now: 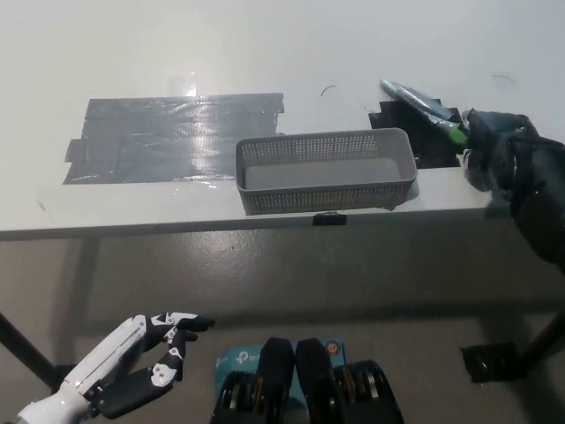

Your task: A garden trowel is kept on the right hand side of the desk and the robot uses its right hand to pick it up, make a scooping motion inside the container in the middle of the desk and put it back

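right robot hand (496, 152) closed on trowel (422, 104) handle, right end of bench (265, 53); looks stiff, light, blade-heavy; hold mid-handle; left robot hand (146, 362) idle, open

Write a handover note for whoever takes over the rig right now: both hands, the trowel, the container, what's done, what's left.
Right hand: shut on the trowel handle, blade over the black tape mark at the right of the desk.
Left hand: open, resting low, below the desk edge.
Container: mid-desk.
Done: trowel gripped. Cannot tell whether the scoop has happened.
Left: at least release the trowel on its mark.
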Robot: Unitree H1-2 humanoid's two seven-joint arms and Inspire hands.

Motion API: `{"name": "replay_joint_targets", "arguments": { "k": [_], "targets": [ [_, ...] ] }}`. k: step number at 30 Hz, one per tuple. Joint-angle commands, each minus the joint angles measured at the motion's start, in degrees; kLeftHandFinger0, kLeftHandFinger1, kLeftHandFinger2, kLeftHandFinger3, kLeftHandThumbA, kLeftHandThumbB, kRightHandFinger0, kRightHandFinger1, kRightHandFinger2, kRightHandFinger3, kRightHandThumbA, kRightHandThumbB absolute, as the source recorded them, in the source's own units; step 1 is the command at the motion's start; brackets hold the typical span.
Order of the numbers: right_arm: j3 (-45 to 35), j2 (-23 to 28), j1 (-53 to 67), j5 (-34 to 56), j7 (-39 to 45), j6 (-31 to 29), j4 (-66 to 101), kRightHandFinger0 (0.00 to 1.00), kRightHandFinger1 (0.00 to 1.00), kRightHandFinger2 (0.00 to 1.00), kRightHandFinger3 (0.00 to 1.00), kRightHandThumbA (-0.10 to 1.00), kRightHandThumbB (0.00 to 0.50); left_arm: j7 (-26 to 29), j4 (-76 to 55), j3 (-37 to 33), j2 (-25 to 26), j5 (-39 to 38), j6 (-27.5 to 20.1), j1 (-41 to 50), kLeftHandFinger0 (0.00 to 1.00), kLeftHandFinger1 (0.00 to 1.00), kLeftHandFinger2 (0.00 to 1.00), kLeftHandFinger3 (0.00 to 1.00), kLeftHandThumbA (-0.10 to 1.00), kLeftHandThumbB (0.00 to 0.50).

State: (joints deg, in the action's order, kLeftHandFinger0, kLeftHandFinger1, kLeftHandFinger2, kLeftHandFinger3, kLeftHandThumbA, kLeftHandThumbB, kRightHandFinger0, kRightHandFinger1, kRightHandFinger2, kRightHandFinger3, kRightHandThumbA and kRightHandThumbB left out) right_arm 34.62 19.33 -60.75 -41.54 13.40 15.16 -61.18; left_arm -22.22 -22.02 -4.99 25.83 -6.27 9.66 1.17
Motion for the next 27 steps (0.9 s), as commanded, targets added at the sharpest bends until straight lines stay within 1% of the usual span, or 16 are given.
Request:
{"name": "replay_joint_targets", "arguments": {
  "k": [1,3,4,6,7,9,12,13,15,17,18,19,20,23,24,27],
  "targets": [
    [3.83,-1.95,0.27,-3.36,0.40,0.16,-4.30,0.35,0.62,0.85,0.96,-0.03,0.000,-0.56,-1.23,0.82,0.26,-1.22,-2.40,-0.59,0.86,0.82,0.78,0.70,1.00,0.500],
    [5.20,-1.47,1.15,-3.78,1.33,0.68,-4.14,0.16,0.39,0.61,0.95,0.00,0.000,-0.85,-1.01,0.44,0.34,-1.01,-2.73,-0.95,0.88,0.84,0.80,0.70,1.00,0.500],
    [5.47,-1.52,1.51,-3.94,0.63,1.03,-4.27,0.35,0.58,0.76,1.00,0.06,0.000,-0.95,-0.99,0.41,0.45,-1.08,-2.71,-1.02,0.90,0.84,0.79,0.70,1.00,0.500],
    [5.65,-1.45,2.61,-4.27,-1.85,1.70,-4.05,0.38,0.55,0.67,1.00,0.22,0.000,-1.12,-0.88,0.35,0.64,-1.07,-2.84,-1.22,0.90,0.84,0.79,0.70,1.00,0.500],
    [5.49,-1.11,3.52,-4.32,-3.38,2.08,-3.11,0.15,0.26,0.38,0.94,0.27,0.000,-1.13,-0.70,0.23,0.54,-1.01,-2.95,-1.45,0.91,0.84,0.79,0.69,1.00,0.500],
    [5.03,-0.90,4.50,-4.18,-4.62,2.40,-2.10,0.01,0.22,0.39,0.83,0.20,0.000,-1.14,-0.69,0.19,0.50,-1.13,-2.93,-1.54,0.91,0.84,0.79,0.69,1.00,0.500],
    [3.85,-0.85,6.02,-3.73,-6.97,2.28,-0.92,0.00,0.32,0.64,0.73,0.23,0.000,-1.09,-0.51,0.08,0.76,-0.52,-3.32,-1.81,0.92,0.84,0.78,0.69,1.00,0.500],
    [2.54,-1.32,7.57,-2.72,-9.20,2.06,-1.12,0.00,0.33,0.66,0.63,0.38,0.000,-1.27,-0.21,-0.02,0.80,-0.57,-3.75,-1.79,0.92,0.85,0.78,0.68,1.00,0.500],
    [1.82,-1.98,8.23,-2.29,-9.03,2.54,-1.81,0.00,0.35,0.66,0.55,0.36,0.000,-1.53,-0.03,-0.15,0.93,-0.71,-3.89,-1.70,0.93,0.85,0.78,0.68,1.00,0.500],
    [0.07,-2.65,8.75,-1.27,-9.69,3.31,-2.18,0.13,0.41,0.64,0.61,0.56,0.000,-1.62,0.04,-0.12,0.99,-0.72,-3.67,-1.74,0.93,0.85,0.78,0.68,1.00,0.500],
    [-1.88,-3.33,10.28,0.06,-10.91,4.09,-1.74,0.20,0.43,0.64,0.77,0.58,0.000,-1.91,0.33,-0.15,1.04,-0.91,-4.20,-1.84,0.91,0.84,0.78,0.67,1.00,0.500],
    [-4.59,-4.04,11.12,1.75,-12.62,4.83,-2.20,0.66,0.85,0.92,0.89,0.68,0.000,-1.98,0.46,-0.29,1.02,-0.70,-3.83,-2.03,0.91,0.84,0.78,0.67,1.00,0.500],
    [-5.27,-4.19,11.23,1.56,-12.85,4.84,-2.26,0.69,0.84,0.89,0.90,0.79,0.000,-2.01,0.46,-0.27,1.00,-0.67,-3.81,-2.04,0.91,0.84,0.78,0.67,1.00,0.500],
    [-6.55,-4.71,12.67,0.95,-14.20,2.83,-2.61,0.50,0.60,0.67,0.73,0.55,0.000,-2.21,0.56,-0.27,1.00,-0.47,-3.77,-1.82,0.89,0.83,0.78,0.67,1.00,0.500],
    [-8.16,-4.68,14.27,1.64,-17.19,0.54,-1.53,0.38,0.49,0.61,0.77,0.32,0.000,-2.27,0.55,-0.39,1.03,-0.19,-3.66,-1.81,0.89,0.83,0.78,0.67,1.00,0.500],
    [-10.07,-5.38,15.07,1.36,-19.91,0.46,-2.24,0.19,0.30,0.44,0.64,0.19,0.000,-2.42,-0.16,-0.56,1.19,0.14,-2.80,-1.43,0.88,0.82,0.77,0.66,1.00,0.500]
  ]
}}
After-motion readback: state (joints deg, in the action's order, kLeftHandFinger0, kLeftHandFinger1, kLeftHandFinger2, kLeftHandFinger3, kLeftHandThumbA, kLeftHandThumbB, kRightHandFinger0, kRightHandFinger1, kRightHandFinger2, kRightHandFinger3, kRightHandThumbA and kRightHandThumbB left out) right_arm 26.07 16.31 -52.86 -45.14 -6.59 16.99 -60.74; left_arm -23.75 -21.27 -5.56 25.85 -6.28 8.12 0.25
